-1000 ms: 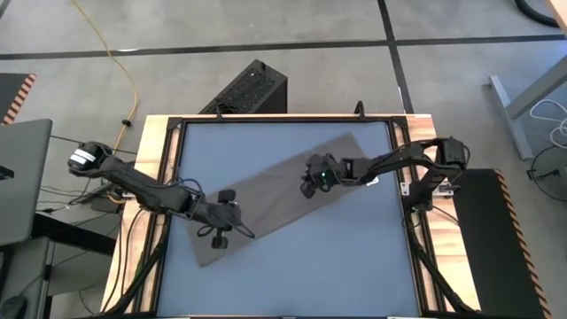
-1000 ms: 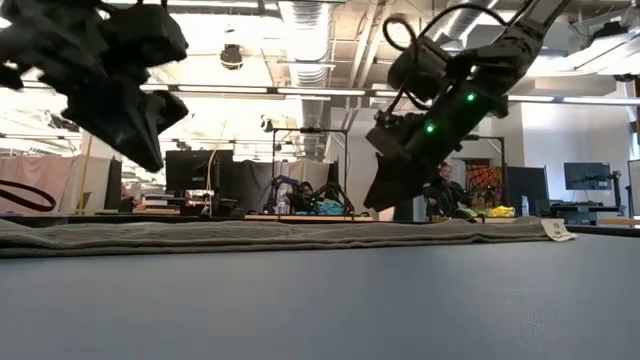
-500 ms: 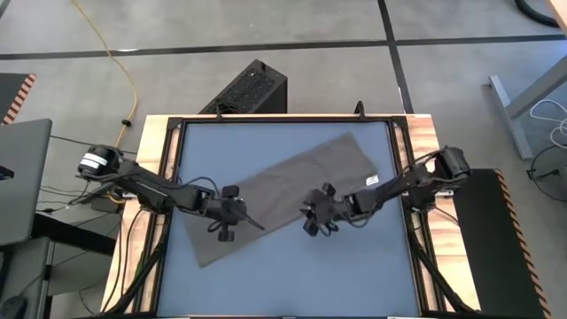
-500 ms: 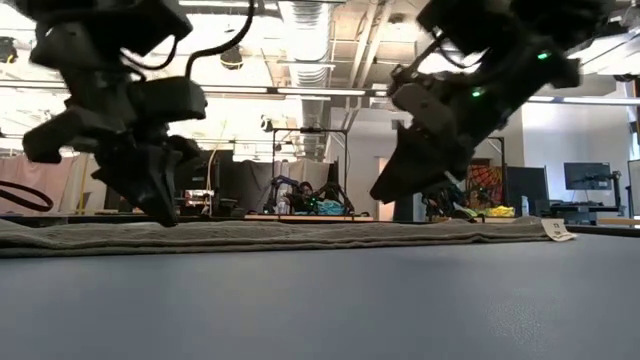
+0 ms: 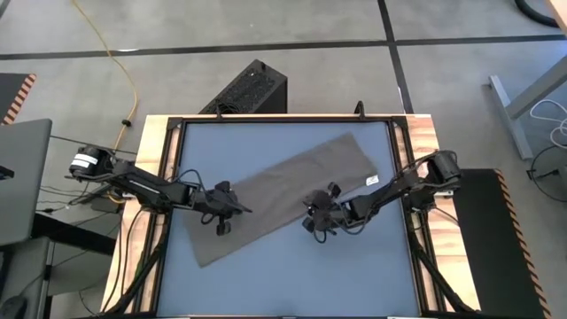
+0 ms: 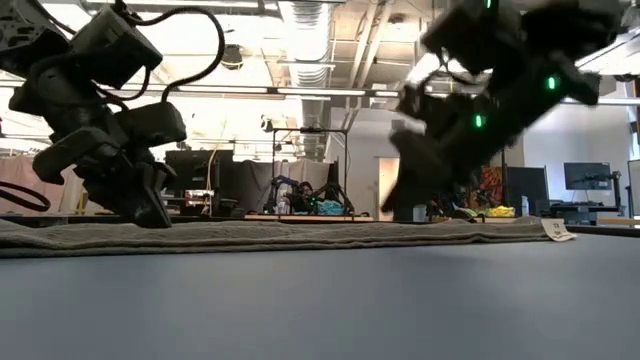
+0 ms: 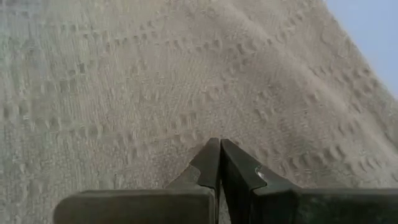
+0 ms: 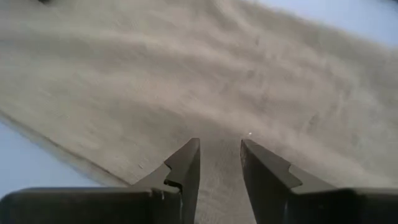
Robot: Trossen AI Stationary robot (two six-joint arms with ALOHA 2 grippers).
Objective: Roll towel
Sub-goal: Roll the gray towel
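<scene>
The towel (image 5: 283, 197) lies flat and unrolled on the blue table (image 5: 354, 266), set on a diagonal from the near-left to the far-right, its white tag (image 5: 373, 180) at the right-hand edge. No fold or roll has been started.

Left gripper (image 5: 237, 209) is low over the towel's left half, its fingers pressed together with nothing between them; the wrist view shows only cloth beneath the tips. Right gripper (image 5: 312, 209) is at the towel's near long edge, toward the middle, fingers apart with the cloth showing in the gap. Whether either set of tips is actually touching the fabric I cannot say with confidence; the low view suggests they are just above it.

Assessment: the step in hand appears to be taking hold of the cloth to begin the roll. To do it well, the right fingers should straddle the edge itself, not the flat middle, and close only once a lip of cloth sits between them. The left gripper would need to open before it can help lift.
</scene>
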